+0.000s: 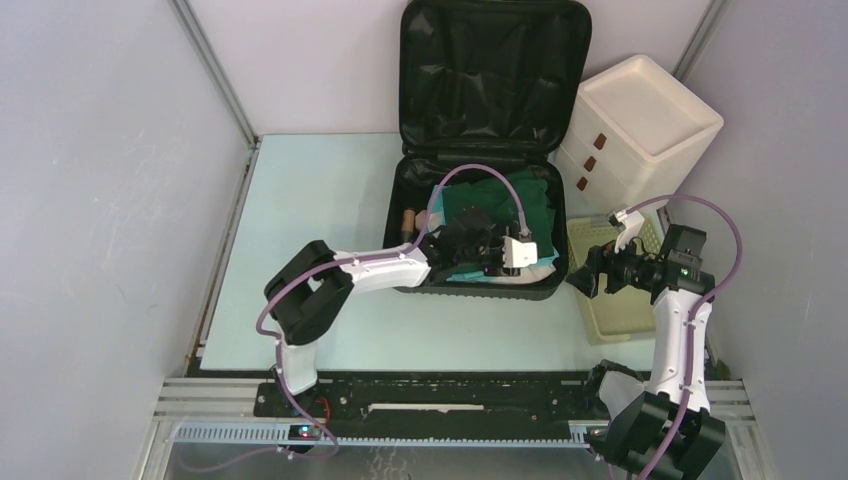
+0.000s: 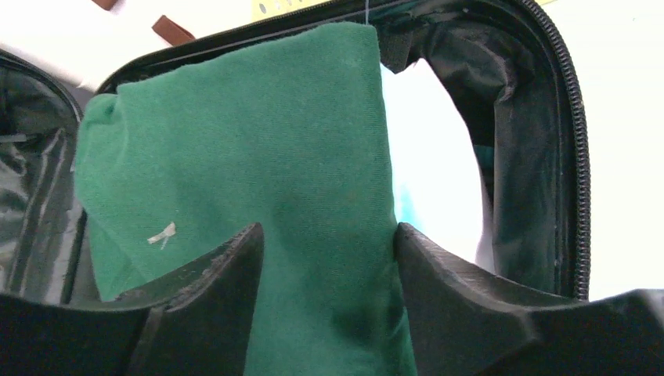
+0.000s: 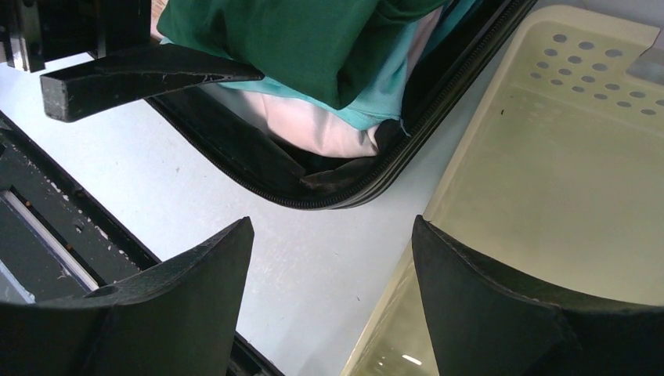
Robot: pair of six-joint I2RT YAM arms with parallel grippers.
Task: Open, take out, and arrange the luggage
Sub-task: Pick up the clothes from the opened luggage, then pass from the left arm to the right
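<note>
The luggage [image 1: 480,291], a black hard-shell suitcase, lies open on the table with its lid [image 1: 495,70] propped against the back wall. Inside it lies a green cloth [image 1: 505,200] on top of teal [image 3: 384,86] and white [image 3: 313,129] fabric. My left gripper [image 1: 478,245] is down in the case. In the left wrist view its jaws [image 2: 329,235] stand apart on either side of a raised fold of the green cloth [image 2: 258,141], touching both flanks. My right gripper [image 1: 585,278] hovers open and holds nothing [image 3: 333,227], between the suitcase's zipped rim [image 3: 344,196] and a basket.
A pale yellow perforated basket [image 1: 625,310] stands right of the suitcase, partly under my right gripper; it fills the right part of the right wrist view. A white three-drawer box [image 1: 640,120] stands behind it. A brown object [image 1: 407,218] lies at the case's left inner edge.
</note>
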